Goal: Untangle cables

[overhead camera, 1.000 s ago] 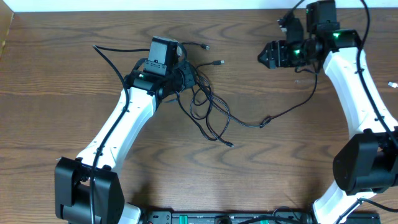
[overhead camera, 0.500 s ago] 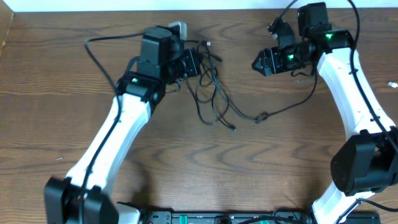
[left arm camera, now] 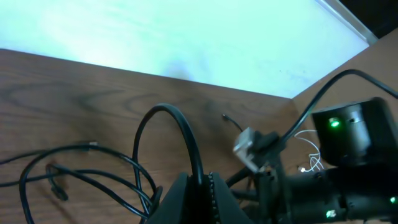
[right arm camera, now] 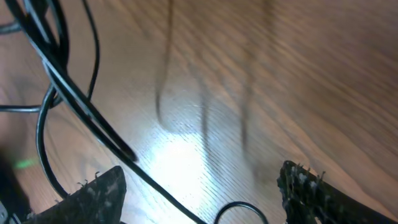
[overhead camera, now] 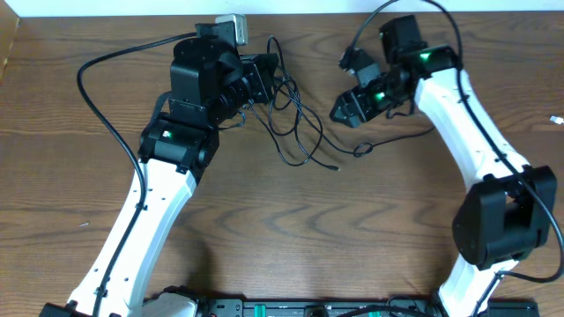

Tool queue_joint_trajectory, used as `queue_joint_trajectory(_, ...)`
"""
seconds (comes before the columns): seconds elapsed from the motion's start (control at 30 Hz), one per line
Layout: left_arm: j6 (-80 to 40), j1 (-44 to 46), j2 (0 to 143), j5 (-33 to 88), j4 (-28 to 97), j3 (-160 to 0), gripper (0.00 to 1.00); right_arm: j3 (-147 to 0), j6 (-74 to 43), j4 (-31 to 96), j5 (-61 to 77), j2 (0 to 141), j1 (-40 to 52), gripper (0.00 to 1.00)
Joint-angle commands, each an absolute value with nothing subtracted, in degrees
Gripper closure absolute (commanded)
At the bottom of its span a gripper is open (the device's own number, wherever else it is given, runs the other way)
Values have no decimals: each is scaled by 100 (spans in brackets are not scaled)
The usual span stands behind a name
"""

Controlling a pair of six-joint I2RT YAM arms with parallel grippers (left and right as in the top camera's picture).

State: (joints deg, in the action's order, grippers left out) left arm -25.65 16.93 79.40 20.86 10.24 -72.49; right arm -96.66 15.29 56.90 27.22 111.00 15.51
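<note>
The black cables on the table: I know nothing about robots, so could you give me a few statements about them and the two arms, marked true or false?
1. The left gripper is shut on the black cable. True.
2. The right gripper is clamped tight on a cable. False: its jaws stand wide apart and grip nothing.
3. Loose loops of black cable lie on the table between the two grippers. True.
4. The table is covered with a white cloth. False: it is bare brown wood.
</note>
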Motion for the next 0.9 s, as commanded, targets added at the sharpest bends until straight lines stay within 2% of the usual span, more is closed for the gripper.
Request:
queue_joint_trajectory(0.0, -2554, 1660, 7876, 2025, 991, -7303, 92, -9625, 1874, 5673, 2827, 11336, 1728, 24)
queue_joint_trajectory(0.4, -2576, 1345, 7876, 2029, 1020, -7303, 92, -9625, 1898, 5717, 2818, 12073, 2008, 24)
queue_joint_trajectory(0.53, -2578, 1247, 7876, 2032, 1028, -7303, 92, -9625, 1918, 5666, 2816, 12258, 2018, 31)
queue_joint_trajectory(0.67, -2576, 1184, 7876, 2029, 1081, -7303, 93, -9625, 1914, 5586, 2799, 12291, 2025, 56)
queue_joint_trajectory(0.8, -2571, 1063, 7876, 2029, 1166, -7303, 93, -9636, 1870, 5505, 2770, 12289, 1975, 91)
queue_joint_trajectory(0.83, -2571, 1022, 7876, 2027, 1212, -7303, 93, -9640, 1809, 5507, 2749, 12278, 1942, 98)
queue_joint_trajectory(0.87, -2571, 980, 7876, 2025, 1264, -7303, 92, -9644, 1754, 5511, 2740, 12256, 1905, 99)
